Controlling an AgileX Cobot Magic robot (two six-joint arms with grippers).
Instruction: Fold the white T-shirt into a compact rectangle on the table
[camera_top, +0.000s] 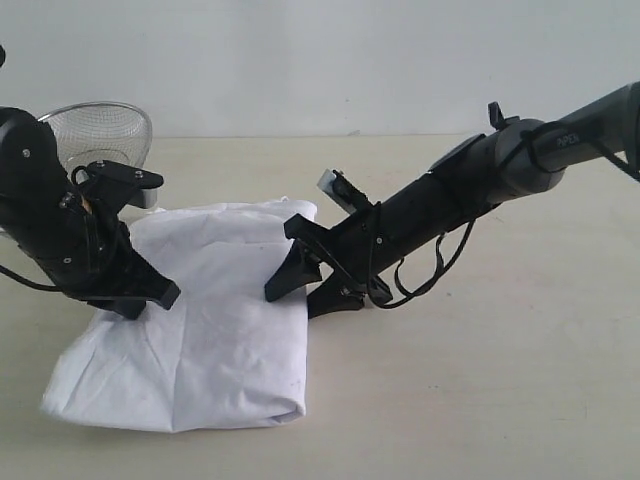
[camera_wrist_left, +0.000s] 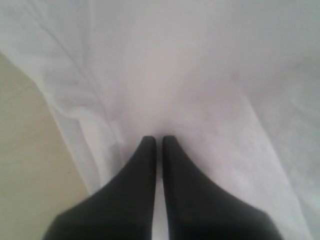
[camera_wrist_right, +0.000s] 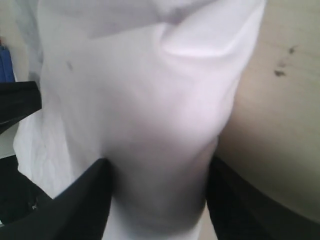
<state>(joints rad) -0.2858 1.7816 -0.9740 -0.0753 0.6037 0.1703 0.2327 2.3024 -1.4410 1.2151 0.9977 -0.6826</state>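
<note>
The white T-shirt (camera_top: 215, 330) lies on the table (camera_top: 480, 380) as a folded, roughly rectangular bundle, plain white side up; no lettering or neck tag shows. My left gripper (camera_top: 152, 296) rests on the shirt's left edge, its fingers (camera_wrist_left: 147, 150) shut together with only a sliver between them, tips on the cloth (camera_wrist_left: 190, 75). My right gripper (camera_top: 305, 290) is at the shirt's right edge, about half open. In the right wrist view its fingers (camera_wrist_right: 92, 192) stand on either side of a raised fold of the shirt (camera_wrist_right: 150, 100), closing on it.
A wire-mesh basket (camera_top: 100, 130) stands at the back left, behind the left arm. Bare tabletop (camera_wrist_right: 280, 130) with small dark specks (camera_wrist_right: 280, 73) lies right of the shirt, and a strip of table (camera_wrist_left: 25, 150) shows beside the shirt's left edge.
</note>
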